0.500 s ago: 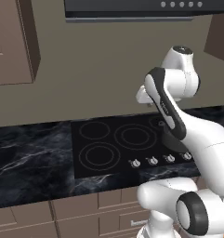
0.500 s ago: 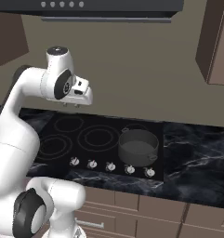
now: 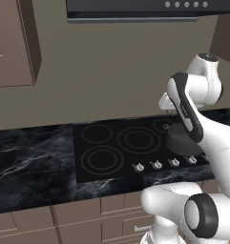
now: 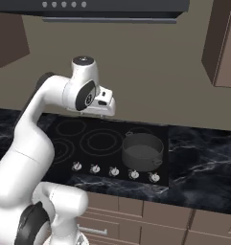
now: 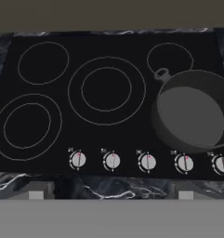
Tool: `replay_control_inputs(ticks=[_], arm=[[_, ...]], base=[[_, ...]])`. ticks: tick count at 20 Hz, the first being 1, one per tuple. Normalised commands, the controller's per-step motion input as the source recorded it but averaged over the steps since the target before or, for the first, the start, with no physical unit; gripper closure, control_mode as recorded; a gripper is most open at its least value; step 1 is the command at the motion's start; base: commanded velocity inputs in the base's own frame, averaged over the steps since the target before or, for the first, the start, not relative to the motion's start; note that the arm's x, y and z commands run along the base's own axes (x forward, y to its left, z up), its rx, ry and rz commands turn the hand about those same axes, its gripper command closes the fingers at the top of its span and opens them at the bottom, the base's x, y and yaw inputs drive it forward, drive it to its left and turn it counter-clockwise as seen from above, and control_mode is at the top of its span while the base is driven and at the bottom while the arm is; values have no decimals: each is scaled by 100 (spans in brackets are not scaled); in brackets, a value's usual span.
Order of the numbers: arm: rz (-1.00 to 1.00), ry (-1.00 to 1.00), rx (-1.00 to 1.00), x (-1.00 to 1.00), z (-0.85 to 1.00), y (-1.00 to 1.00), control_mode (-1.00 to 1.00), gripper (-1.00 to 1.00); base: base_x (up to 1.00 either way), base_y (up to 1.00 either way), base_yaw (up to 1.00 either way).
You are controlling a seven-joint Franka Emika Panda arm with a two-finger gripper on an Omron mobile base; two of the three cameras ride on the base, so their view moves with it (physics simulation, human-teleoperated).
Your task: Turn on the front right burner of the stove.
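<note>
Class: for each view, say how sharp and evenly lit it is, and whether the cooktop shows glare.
Left base view: soft, even light, the stove matte, no glare. Right base view: the pot crisp, barely shadowed. Hand view: slightly blurred, the knobs fuzzy, their markings unreadable.

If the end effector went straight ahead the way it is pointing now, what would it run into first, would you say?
Most likely the stove glass itself. The hand view looks down on the cooktop, centred near the large middle ring, left of the pot and above the knob row. Nothing appears in between, though depth is uncertain.
</note>
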Motion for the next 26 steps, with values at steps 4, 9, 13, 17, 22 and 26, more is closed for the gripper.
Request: replay_control_inputs(ticks=[4, 9, 13, 17, 22, 26], arm=[[-5, 8, 0, -8, -63, -100, -100, -100], [3, 0, 8, 0, -76, -100, -100, -100], [8, -6, 12, -4, -79, -100, -100, -100], [2, -2, 1, -14, -46, -54, -100, -100], [0, 1, 0, 0, -28, -18, -100, -100], [0, 8, 0, 10, -34, -25, -100, -100]], base=[[0, 0, 0], [0, 0, 0], [0, 0, 0], [0, 0, 0], [0, 0, 0], [0, 0, 0]])
